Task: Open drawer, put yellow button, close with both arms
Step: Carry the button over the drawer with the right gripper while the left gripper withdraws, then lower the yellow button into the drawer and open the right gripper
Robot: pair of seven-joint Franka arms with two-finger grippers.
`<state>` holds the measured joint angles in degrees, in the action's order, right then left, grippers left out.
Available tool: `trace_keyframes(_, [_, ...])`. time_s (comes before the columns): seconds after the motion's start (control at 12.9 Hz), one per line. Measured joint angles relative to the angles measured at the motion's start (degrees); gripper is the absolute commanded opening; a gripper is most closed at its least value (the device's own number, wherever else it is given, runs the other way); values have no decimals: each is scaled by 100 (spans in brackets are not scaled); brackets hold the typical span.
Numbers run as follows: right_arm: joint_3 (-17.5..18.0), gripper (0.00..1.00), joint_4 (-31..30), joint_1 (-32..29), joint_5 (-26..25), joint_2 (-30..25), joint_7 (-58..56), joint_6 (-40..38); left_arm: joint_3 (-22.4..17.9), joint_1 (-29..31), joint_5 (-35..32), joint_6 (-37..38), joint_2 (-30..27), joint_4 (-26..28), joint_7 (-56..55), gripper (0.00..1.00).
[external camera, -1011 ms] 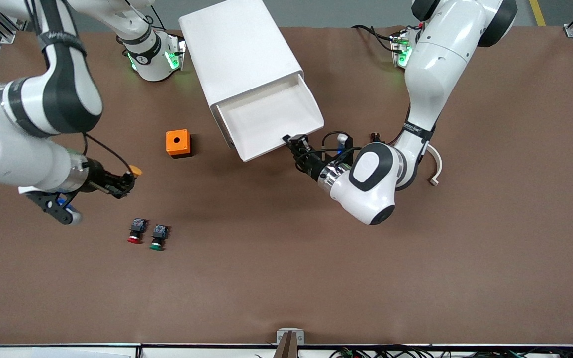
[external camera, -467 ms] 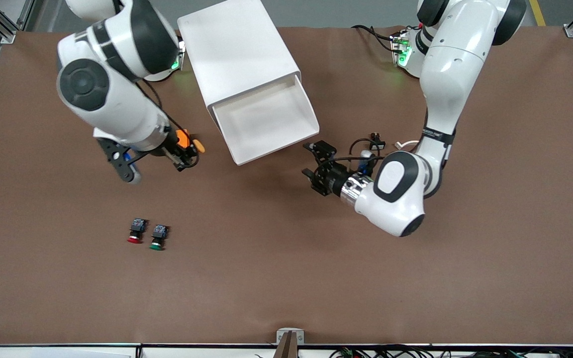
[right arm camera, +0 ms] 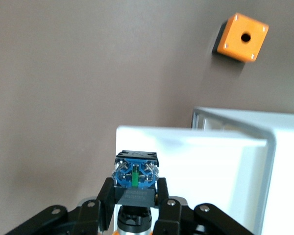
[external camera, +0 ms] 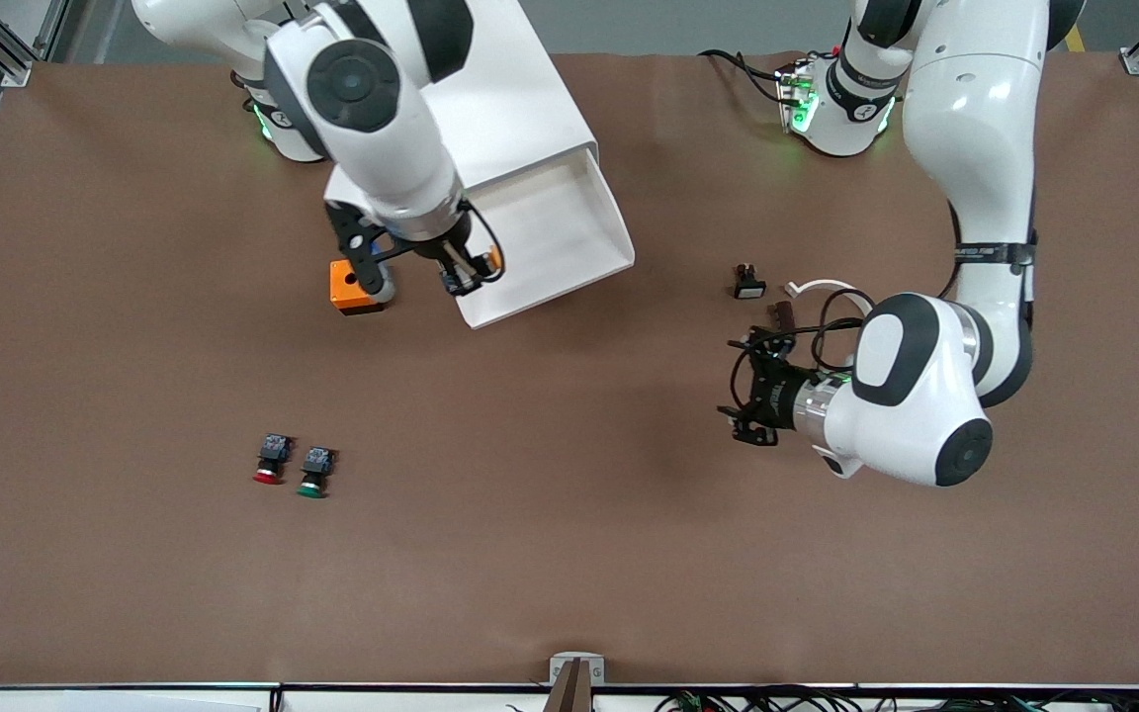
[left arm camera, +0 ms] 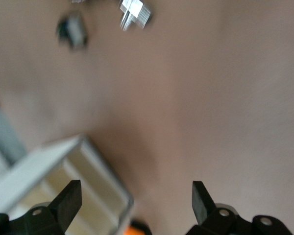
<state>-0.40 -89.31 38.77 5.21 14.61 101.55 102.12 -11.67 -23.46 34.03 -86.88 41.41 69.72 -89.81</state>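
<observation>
right gripper (external camera: 466,280) clamped on yellow button (right arm camera: 135,181), over pulled-out top drawer's (external camera: 569,222) front edge | left gripper (external camera: 743,391) spread wide, empty, over bare table (external camera: 569,554)

Brown table (external camera: 569,574), grey floor (external camera: 688,25) past its edge

Even overhead light, soft shadows; left wrist view blurred (right one sharper).
</observation>
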Motion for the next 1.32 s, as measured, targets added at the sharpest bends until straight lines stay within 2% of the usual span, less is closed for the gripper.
trace_keyframes(0.39, [-4,3,-172,418,-554,360,891,565,-119,0,-1377,-80,-128,-5,2859,99])
trace_keyframes(0.47, [-5,12,-174,450,-631,460,979,645,-150,6,-1583,-115,-154,-5,3424,99])
trace_keyframes(0.62, [-6,40,-174,474,-675,592,1054,738,-178,32,-1759,-347,-193,-5,4337,99])
trace_keyframes(0.7, [-11,60,-171,474,-675,601,1074,737,-169,23,-1766,-540,-202,-5,4715,99])
trace_keyframes(0.78, [-29,86,-150,472,-672,599,1087,735,-151,-12,-1766,-716,-204,-5,4978,100])
trace_keyframes(0.86, [-52,100,-109,462,-663,598,1090,731,-137,-74,-1767,-827,-204,-5,5111,100])
trace_keyframes(1.09, [-123,100,153,377,-655,586,975,569,-114,-381,-1769,-978,-202,16,5191,100])
trace_keyframes(1.32, [-148,100,682,11,-534,530,408,-52,-60,-864,-1769,-1199,-191,100,5131,100])
